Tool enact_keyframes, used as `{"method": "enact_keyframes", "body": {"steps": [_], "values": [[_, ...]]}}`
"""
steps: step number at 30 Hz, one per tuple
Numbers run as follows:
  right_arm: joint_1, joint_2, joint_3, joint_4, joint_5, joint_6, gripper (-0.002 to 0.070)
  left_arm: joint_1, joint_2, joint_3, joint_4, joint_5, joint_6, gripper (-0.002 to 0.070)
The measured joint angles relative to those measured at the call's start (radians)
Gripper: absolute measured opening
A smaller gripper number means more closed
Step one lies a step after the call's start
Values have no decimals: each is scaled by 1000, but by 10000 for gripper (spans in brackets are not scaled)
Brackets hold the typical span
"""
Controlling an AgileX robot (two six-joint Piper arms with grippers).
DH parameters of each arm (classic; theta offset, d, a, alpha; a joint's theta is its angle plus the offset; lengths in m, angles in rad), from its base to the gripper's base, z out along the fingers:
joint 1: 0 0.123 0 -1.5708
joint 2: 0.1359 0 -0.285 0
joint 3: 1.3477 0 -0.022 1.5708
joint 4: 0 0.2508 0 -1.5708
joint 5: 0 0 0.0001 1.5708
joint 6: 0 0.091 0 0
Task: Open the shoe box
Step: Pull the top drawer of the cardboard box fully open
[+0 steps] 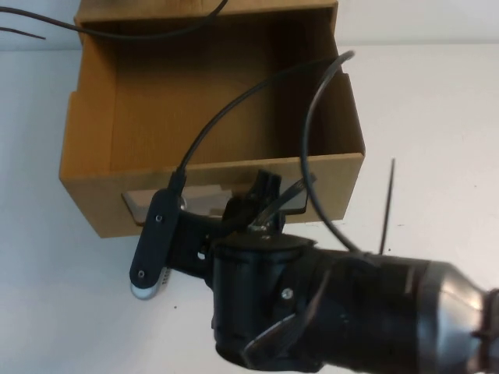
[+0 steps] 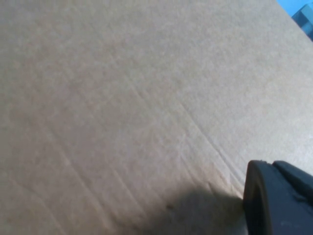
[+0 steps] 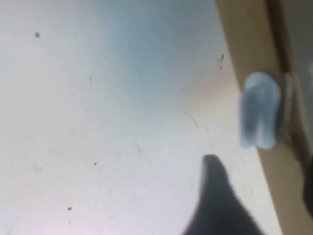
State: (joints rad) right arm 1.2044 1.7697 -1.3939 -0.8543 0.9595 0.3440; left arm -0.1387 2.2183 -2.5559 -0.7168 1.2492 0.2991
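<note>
The brown cardboard shoe box (image 1: 86,132) stands open on the white table, and its lid (image 1: 156,9) is up at the back edge. A clear plastic window shows in the front wall. My right gripper (image 1: 277,195) is at the box's front wall, near its bottom edge. In the right wrist view the right gripper (image 3: 261,196) is open, with one dark finger (image 3: 215,205) over the table and the cardboard wall (image 3: 244,44) in the gap. Nothing is held. My left gripper (image 2: 279,200) sits close against plain cardboard (image 2: 122,98) that fills its view; the high view does not show it.
Black cables (image 1: 234,109) arch across the box's open top. A thin dark cable-tie end sticks out from my right arm. My right arm's bulky body (image 1: 327,312) fills the near foreground.
</note>
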Motion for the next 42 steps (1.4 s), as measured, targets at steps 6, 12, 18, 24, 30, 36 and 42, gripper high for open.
{"method": "enact_keyframes", "body": {"steps": [6, 12, 18, 24, 30, 36, 42], "values": [[27, -97, 0, 25, 29, 0, 376, 2, -62, 2, 45, 10, 0, -5], [94, -231, 0, 32, 57, 5, 141, 2, -177, 2, 50, 12, 0, -5], [78, -339, 0, 12, 128, 86, 1, 2, -296, 2, 95, 18, 0, -5], [-104, -404, -27, 35, 180, 101, -10, 2, -422, 37, 179, 22, 9, -5], [-427, -533, -30, 181, 136, 79, -13, 2, -615, 294, 259, 22, 61, -5], [-689, -685, -20, 323, 95, 10, -13, 2, -882, 710, 366, -81, 84, -5], [-805, -864, 120, 398, 32, -4, -13, 2, -1220, 1165, 391, -419, 107, -5]]}}
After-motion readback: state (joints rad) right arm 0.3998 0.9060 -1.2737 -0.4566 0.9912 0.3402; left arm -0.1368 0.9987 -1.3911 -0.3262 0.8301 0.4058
